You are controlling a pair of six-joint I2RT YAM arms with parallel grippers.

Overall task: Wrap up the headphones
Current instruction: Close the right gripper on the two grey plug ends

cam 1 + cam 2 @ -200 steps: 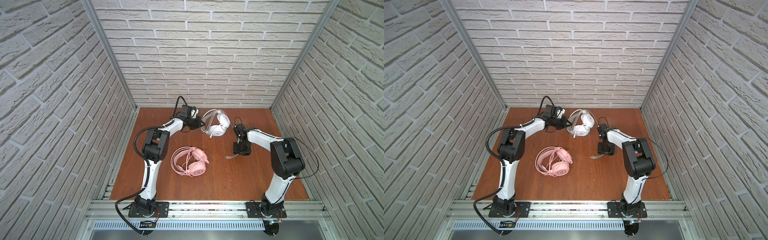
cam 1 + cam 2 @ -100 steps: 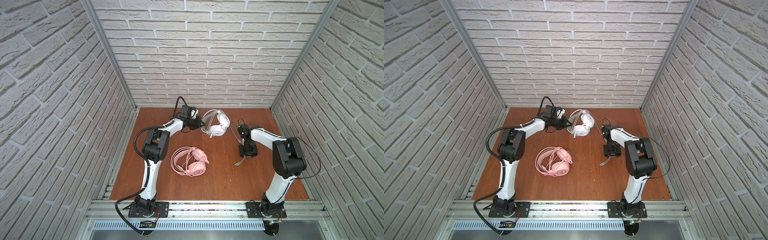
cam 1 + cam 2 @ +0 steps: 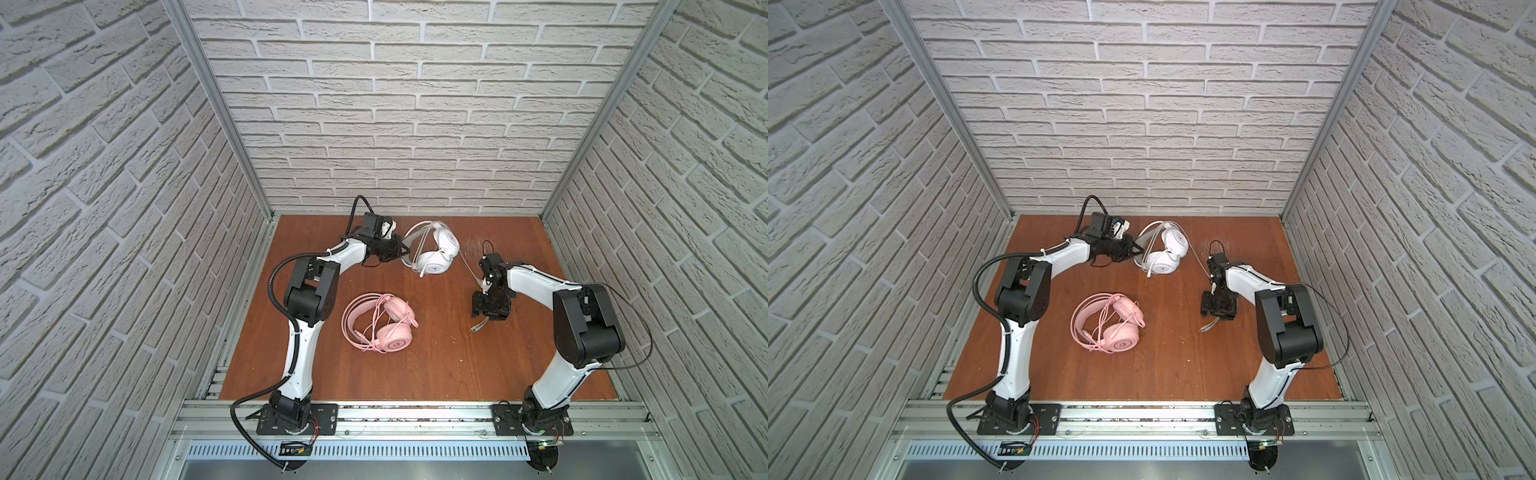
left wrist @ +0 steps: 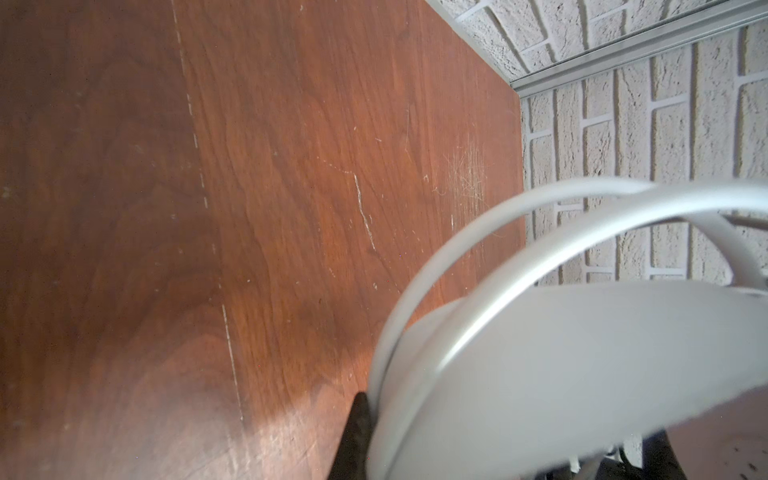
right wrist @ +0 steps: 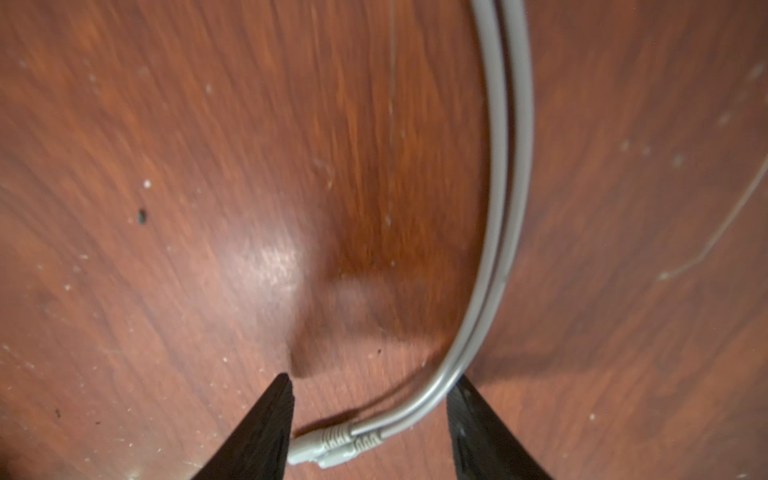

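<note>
Pinching white headset [image 3: 434, 249] band — left claw [image 3: 402, 252] clenched; right claw [image 5: 370, 419] parted, straddling cord plugs [image 5: 332, 446].

- I work in a lab test cell, a staged booth and not a lived-in room.
- Brick-pattern wall panels [image 3: 399, 104] close in three sides around my fingers, joined at the corners by bare aluminium posts [image 3: 216, 108].
- Beneath my fingers lies a scratched brown wooden tabletop [image 3: 436, 353].
- Behind my fingers, both my arms are bolted by black base plates [image 3: 1017, 419] to a slotted aluminium rail [image 3: 1142, 411], with loose wiring showing there.
</note>
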